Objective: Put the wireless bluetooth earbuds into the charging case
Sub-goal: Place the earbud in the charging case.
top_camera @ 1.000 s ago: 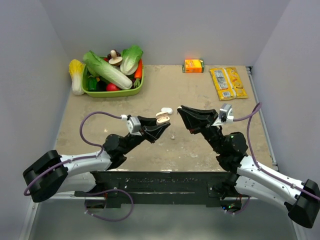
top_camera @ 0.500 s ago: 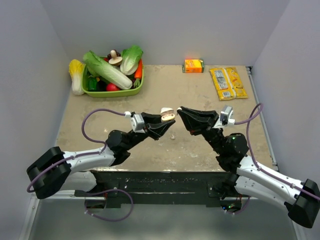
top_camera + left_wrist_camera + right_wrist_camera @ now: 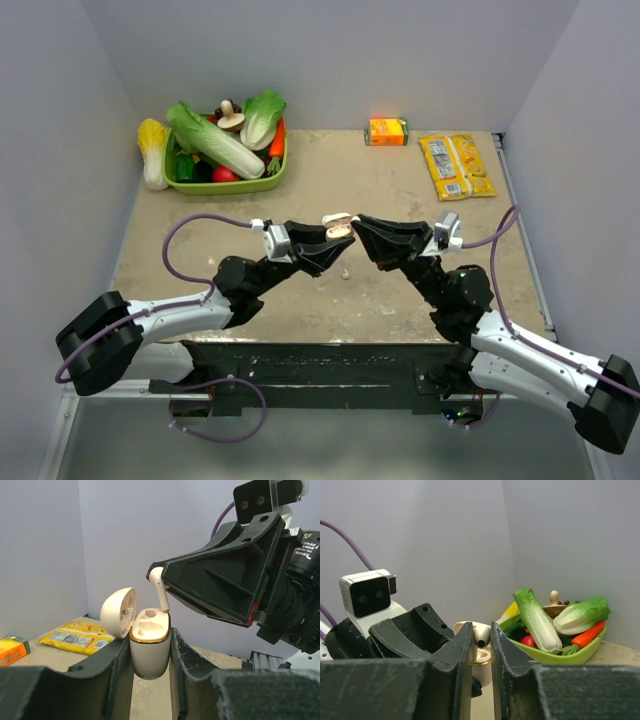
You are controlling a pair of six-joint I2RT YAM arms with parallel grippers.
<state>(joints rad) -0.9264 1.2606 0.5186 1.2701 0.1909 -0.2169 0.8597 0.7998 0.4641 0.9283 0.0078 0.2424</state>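
The left gripper (image 3: pixel 149 642) is clamped on the charging case (image 3: pixel 149 662), pinching its two rounded flanks just under the gold rim. It holds the case upright above the table (image 3: pixel 420 290), with the lid (image 3: pixel 118 611) tipped open and back. Facing it, the right gripper (image 3: pixel 482 629) is closed on one earbud (image 3: pixel 161 594), with the bulb end between its fingers. The stem hangs free and points down into the near socket, its tip right at the mouth. We cannot tell whether it is touching yet.

How will these pieces handle? The earbud looks like hard, glossy plastic and almost weightless, so we judge it slippery, and a sideways nudge could spin it in the pads. Holding the bulb and leaving the stem bare is the right grip, since the stem is what has to go in.

The case is just as smooth and pebble-shaped, with no flat faces. We expect it could twist or squirt out of the grip if the earbud presses off-centre. The flanks below the rim are the sensible place to hold it, as they keep the sockets and the hinge clear. The lid looks thin and we would leave it alone.

From the wrist view both sockets look empty. Neither piece should need much force, so straight alignment matters more than pressure.
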